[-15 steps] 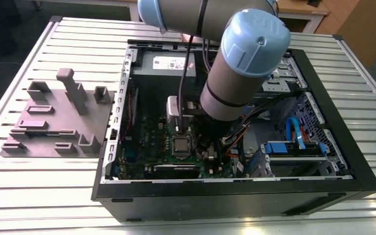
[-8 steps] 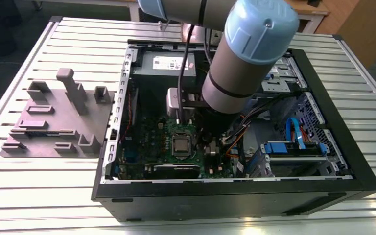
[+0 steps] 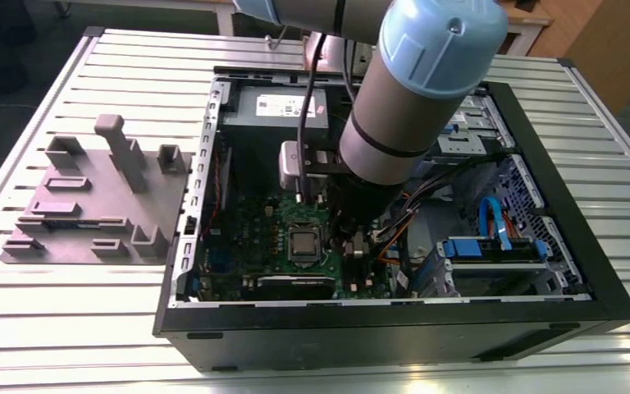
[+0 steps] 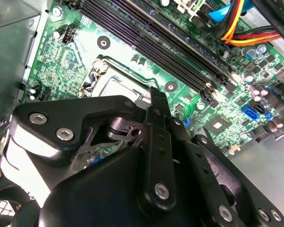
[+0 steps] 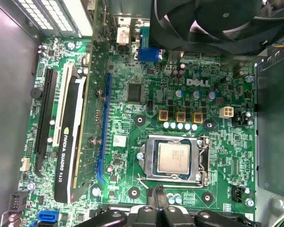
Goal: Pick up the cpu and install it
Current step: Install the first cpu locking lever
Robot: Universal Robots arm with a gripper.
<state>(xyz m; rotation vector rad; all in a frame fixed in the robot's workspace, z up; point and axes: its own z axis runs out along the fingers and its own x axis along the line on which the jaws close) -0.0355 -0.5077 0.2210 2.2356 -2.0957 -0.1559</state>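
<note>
The cpu (image 5: 175, 157), a small square chip with a silvery top, lies flat inside the metal socket frame (image 5: 201, 161) on the green motherboard (image 5: 132, 118). In the exterior view it is the grey square (image 3: 302, 243) in the open computer case (image 3: 577, 271). My gripper (image 5: 157, 195) hangs just above the board, beside the socket's edge and apart from the chip. Its black fingers (image 4: 155, 101) are shut together with nothing between them. In the exterior view the arm covers most of the gripper (image 3: 350, 246), which sits to the right of the socket.
A graphics card (image 5: 71, 142) stands on edge beside the socket, and a black fan (image 5: 213, 19) is close by. Memory slots (image 4: 151, 38) and coloured cables (image 4: 241, 28) run past the gripper. A grey-mauve plastic block (image 3: 96, 197) sits on the slatted table at the exterior view's left.
</note>
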